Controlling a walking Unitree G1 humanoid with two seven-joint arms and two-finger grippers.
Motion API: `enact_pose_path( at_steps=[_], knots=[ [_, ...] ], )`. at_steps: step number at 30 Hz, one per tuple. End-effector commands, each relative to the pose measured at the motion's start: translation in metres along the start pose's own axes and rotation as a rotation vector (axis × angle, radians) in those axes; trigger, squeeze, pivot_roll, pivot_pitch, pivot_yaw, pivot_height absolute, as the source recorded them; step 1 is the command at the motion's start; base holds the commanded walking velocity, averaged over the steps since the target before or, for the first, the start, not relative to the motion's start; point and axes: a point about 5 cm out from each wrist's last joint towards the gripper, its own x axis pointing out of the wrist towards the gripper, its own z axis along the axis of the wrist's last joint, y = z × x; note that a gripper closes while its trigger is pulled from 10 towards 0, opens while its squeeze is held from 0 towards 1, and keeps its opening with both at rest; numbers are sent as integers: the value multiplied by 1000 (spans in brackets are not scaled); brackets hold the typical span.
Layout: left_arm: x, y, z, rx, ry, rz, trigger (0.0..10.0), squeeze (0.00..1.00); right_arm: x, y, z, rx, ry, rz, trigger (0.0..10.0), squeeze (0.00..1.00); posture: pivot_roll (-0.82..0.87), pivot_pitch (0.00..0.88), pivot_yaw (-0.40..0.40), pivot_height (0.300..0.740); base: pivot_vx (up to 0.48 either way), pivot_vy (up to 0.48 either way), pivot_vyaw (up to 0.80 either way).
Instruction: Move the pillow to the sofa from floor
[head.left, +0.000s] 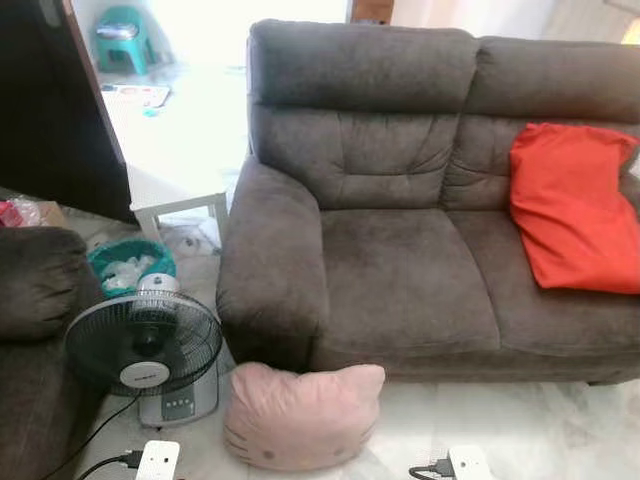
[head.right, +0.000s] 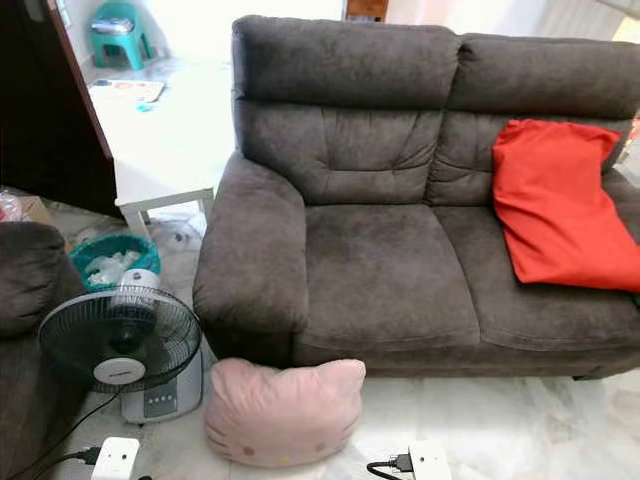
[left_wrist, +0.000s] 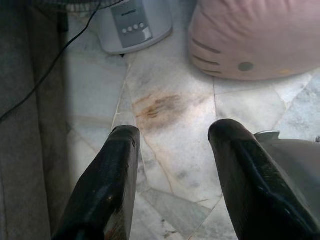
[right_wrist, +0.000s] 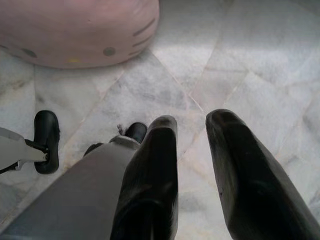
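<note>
pillow (head.left: 302, 416): one, pink, lay on the floor (head.right: 520, 430) leaning on the near left front of the sofa (head.left: 420, 290) | left tool (left_wrist: 172, 135) and right tool (right_wrist: 192, 130): both released, empty, low over floor | one red cushion (head.left: 575, 205) on right seat, one fan (head.left: 145, 345) left of pillow

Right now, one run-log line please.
pink pillow: floor, against sofa front | left claw: open, empty | right claw: open, empty
</note>
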Motion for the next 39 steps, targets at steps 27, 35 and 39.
enact_pose_path(
  at_steps=[27, 35, 39],
  knots=[
    [-1, -2, -3, -43, 9, -3, 10000, 0, 0, -4, 0, -56, 16, 12, 10000, 0, 166, 0, -65, 740, 185, 0, 152],
    [-1, -2, -3, -44, 9, 0, 10000, 0, 0, -5, 0, -60, 17, 17, 10000, 0, 167, 0, -69, 740, 314, 0, 0],
    [-1, -2, -3, -41, 10, -1, 10000, 0, 0, -5, -1, -57, 19, 15, 10000, 0, 164, 0, -69, 740, 264, 0, 0]
  ],
)
